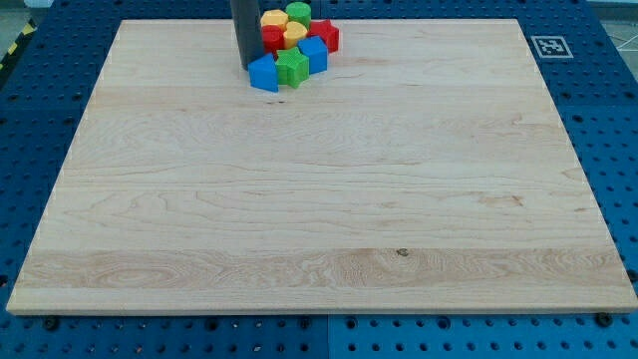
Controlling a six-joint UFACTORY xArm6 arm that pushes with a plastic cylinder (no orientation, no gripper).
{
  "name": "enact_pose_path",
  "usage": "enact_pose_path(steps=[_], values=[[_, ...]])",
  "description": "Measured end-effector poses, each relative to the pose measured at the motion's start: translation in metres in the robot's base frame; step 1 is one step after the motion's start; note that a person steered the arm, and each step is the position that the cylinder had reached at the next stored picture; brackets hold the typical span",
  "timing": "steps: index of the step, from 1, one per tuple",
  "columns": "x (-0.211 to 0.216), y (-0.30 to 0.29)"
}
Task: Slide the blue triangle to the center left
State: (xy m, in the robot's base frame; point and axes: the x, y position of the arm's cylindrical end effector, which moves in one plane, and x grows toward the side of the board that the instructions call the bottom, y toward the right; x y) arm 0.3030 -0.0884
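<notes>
The rod is coming down at the far edge of the worktop point(319, 199), its upper part cut off by the view's top; there is no claw on it, so nothing is opening or gripping. My tip point(248, 66) is sitting just left of the blue triangle point(264, 74), seemingly touching it. Behind, blocks are crowding together, partly hiding one another: a green block point(292, 68), a blue block point(314, 54), a red one point(326, 36), a yellow one point(274, 19), another green point(298, 12).
</notes>
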Motion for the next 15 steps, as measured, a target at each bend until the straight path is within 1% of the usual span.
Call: enact_pose_path(steps=[2,3,4,5,6,7,8,9,10,11,12,13,14,15], values=[[0.068,0.029],[0.082,0.034],[0.082,0.014],[0.091,-0.061],[0.148,-0.073],[0.173,0.013],[0.171,0.099],[0.144,0.144],[0.107,0.147],[0.080,0.114],[0.077,0.046],[0.078,-0.002],[0.078,0.017],[0.078,0.076]])
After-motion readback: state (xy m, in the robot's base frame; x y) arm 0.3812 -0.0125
